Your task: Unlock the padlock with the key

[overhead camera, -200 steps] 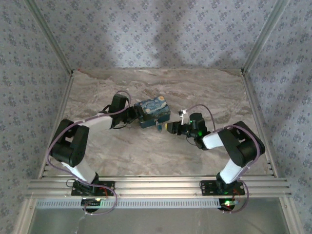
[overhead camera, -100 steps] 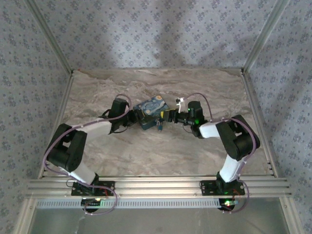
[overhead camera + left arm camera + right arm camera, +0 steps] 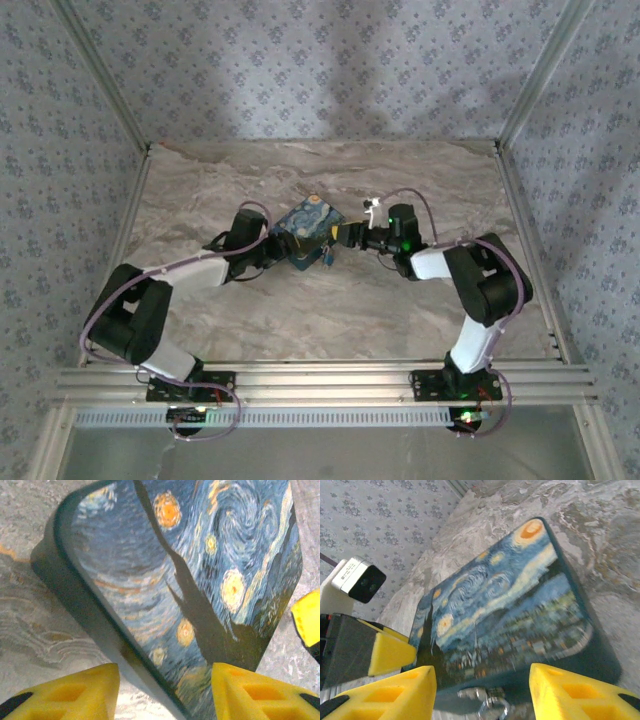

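The Starry Night box (image 3: 308, 230) lies mid-table, with the tiny bluish padlock (image 3: 326, 258) hanging at its near edge. My left gripper (image 3: 272, 250) is at the box's left end, open. In the left wrist view its yellow fingers (image 3: 70, 690) straddle a corner of the box (image 3: 200, 570), with table showing beside the left finger. My right gripper (image 3: 345, 237) is at the box's right end, open. Its fingers (image 3: 580, 695) flank the box's near edge, where a silver metal loop (image 3: 487, 702) shows between them, blurred. I cannot make out the key.
The marble table (image 3: 330, 310) is walled by patterned panels on three sides, with an aluminium rail (image 3: 320, 382) along the near edge. The left gripper's finger (image 3: 390, 652) and wrist camera (image 3: 357, 580) sit close beyond the box in the right wrist view.
The right gripper moved up and forward to the box's right end. The left gripper slid forward along the box, which turned slightly. Both sets of fingers now stand a little wider.
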`<move>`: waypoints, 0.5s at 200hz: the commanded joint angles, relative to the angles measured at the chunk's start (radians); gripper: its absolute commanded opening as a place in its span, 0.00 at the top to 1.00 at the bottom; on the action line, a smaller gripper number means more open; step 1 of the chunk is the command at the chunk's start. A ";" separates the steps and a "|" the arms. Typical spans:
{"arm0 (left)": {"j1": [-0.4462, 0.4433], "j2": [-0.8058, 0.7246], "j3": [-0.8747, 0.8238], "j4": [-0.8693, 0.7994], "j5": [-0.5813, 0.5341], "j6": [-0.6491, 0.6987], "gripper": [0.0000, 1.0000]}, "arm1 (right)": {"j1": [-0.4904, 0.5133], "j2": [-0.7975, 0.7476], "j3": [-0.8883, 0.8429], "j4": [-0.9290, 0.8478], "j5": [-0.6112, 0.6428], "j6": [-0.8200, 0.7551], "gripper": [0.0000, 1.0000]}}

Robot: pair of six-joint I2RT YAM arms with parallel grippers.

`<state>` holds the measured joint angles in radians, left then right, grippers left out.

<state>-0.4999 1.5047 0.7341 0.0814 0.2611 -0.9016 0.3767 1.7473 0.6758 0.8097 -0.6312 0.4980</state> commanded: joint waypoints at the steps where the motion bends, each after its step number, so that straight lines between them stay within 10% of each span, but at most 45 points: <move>1: -0.004 -0.066 0.006 -0.080 -0.020 0.022 0.45 | -0.036 -0.071 -0.046 -0.043 -0.054 -0.024 0.47; 100: -0.004 -0.025 0.191 -0.048 0.130 0.027 0.44 | 0.041 0.083 -0.019 0.063 -0.152 0.057 0.38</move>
<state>-0.4995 1.4128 0.8776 -0.0284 0.2920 -0.8570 0.3992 1.7702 0.6113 0.8257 -0.7422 0.5278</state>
